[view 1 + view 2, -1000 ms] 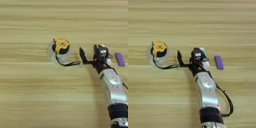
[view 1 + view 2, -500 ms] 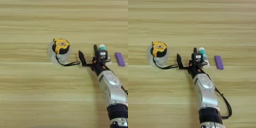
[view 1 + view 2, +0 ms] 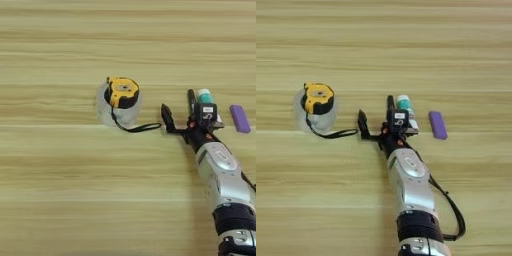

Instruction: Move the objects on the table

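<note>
A yellow-black tape measure sits on top of a clear tape roll left of centre. Its black strap trails right along the table. My right gripper stands open just right of the strap's end, with a black marker pen between its two black fingers. Its left fingertip is close to the strap. A white-and-teal glue stick lies right beside the marker pen, partly under the gripper's body. A small purple block lies further right, also seen as the purple block.
My silver forearm comes up from the bottom edge, with a black cable looping on its right side. Bare wood lies all around the small group of things.
The gripper has drawn back a little toward the bottom of the picture, uncovering the glue stick's teal end. Tape measure, roll and purple block have stayed put.
</note>
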Controlling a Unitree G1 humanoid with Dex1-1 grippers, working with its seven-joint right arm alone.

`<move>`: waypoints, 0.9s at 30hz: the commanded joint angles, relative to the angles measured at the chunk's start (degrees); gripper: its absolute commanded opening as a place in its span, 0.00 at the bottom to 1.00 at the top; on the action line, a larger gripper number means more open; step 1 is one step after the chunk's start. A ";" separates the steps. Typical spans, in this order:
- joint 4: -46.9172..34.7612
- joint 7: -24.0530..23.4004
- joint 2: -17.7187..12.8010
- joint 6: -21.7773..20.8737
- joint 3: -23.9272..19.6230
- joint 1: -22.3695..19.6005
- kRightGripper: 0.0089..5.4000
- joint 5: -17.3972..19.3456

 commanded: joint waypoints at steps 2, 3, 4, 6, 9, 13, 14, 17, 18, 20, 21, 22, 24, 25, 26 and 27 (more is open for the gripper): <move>-0.22 -0.79 -1.77 -2.14 -1.20 -4.74 1.00 0.28; 0.03 -1.01 -1.74 -2.36 -1.41 -4.86 1.00 0.30; 0.31 -1.12 -1.79 -2.53 -1.59 -5.01 1.00 0.30; 0.95 -1.29 -1.90 -2.77 -1.87 -5.32 1.00 0.27; 1.92 -1.35 -1.93 -2.72 -1.98 -5.60 1.00 0.27; 2.80 -1.37 -1.83 -2.72 -2.10 -5.89 1.00 0.40; 2.86 -1.33 -1.80 -2.59 -2.15 -5.92 1.00 0.47; 3.04 -0.90 -1.63 -1.85 -2.27 -6.02 1.00 0.97; 3.14 -0.62 -1.55 -1.46 -2.30 -6.08 1.00 1.28; 3.38 -0.24 -1.45 -1.00 -2.29 -6.17 1.00 1.68; 3.45 0.11 -1.38 -0.64 -2.30 -6.20 1.00 1.98; 3.42 0.68 -1.24 -0.07 -2.28 -6.21 1.00 2.44; 2.79 2.39 -0.69 1.98 -2.18 -6.04 1.00 4.03; 2.21 3.35 -0.36 3.33 -2.09 -5.86 1.00 5.07; 1.45 4.40 0.02 4.85 -1.98 -5.61 1.00 6.24; 0.71 5.28 0.30 6.20 -1.91 -5.38 1.00 7.15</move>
